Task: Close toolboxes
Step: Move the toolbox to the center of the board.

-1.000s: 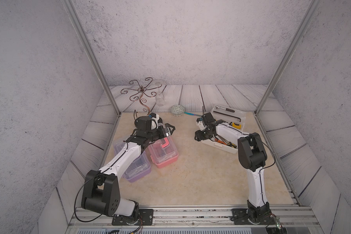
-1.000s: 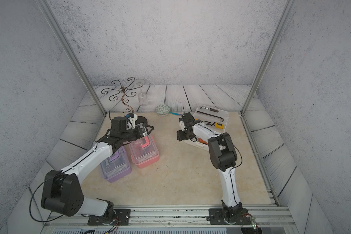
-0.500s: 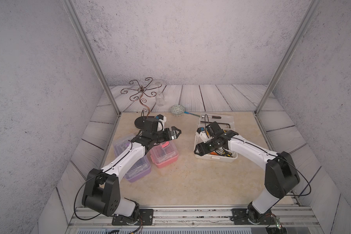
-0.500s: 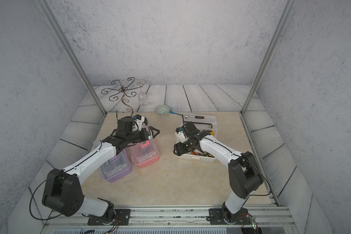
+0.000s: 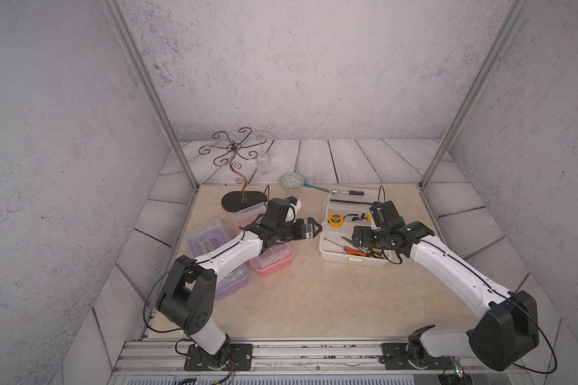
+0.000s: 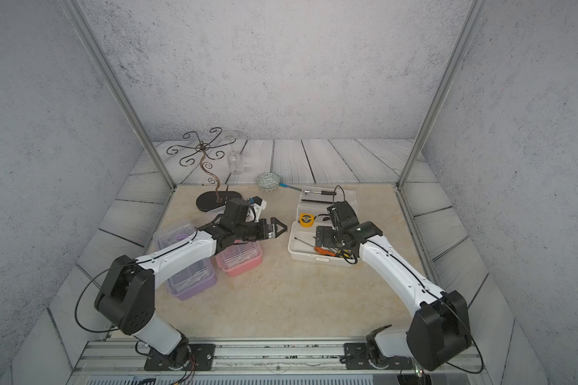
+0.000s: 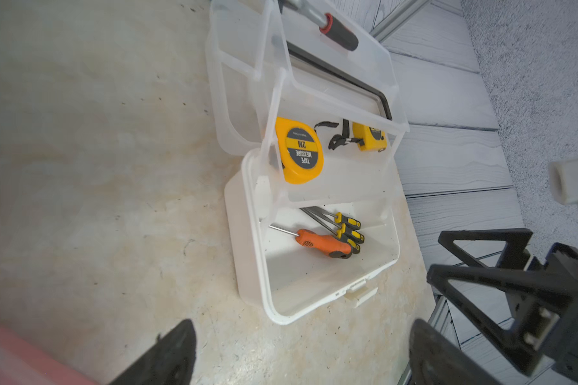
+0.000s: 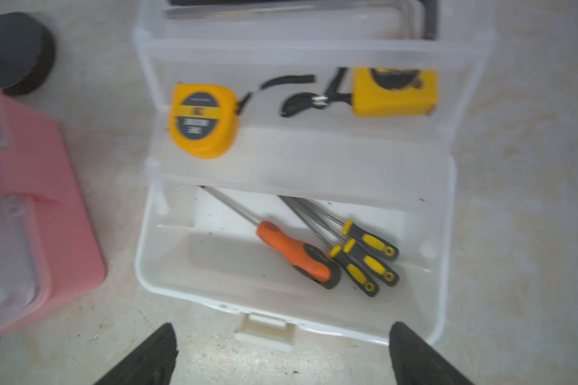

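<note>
My left gripper and right gripper hang empty, fingers spread wide, at the open white toolbox.
Nearest, under my left arm, the purple toolbox and pink toolbox sit side by side, clear lids down. My left gripper points at the white box's side, short of it; my right gripper hovers above its base, where screwdrivers lie. Farther back its raised tray holds two yellow tape measures, and the lid lies folded open behind.

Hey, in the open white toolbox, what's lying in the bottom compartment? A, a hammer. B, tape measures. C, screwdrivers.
C: the right wrist view shows the screwdrivers lying on the floor of the white toolbox, while the two yellow tape measures sit up on the clear tray.
</note>
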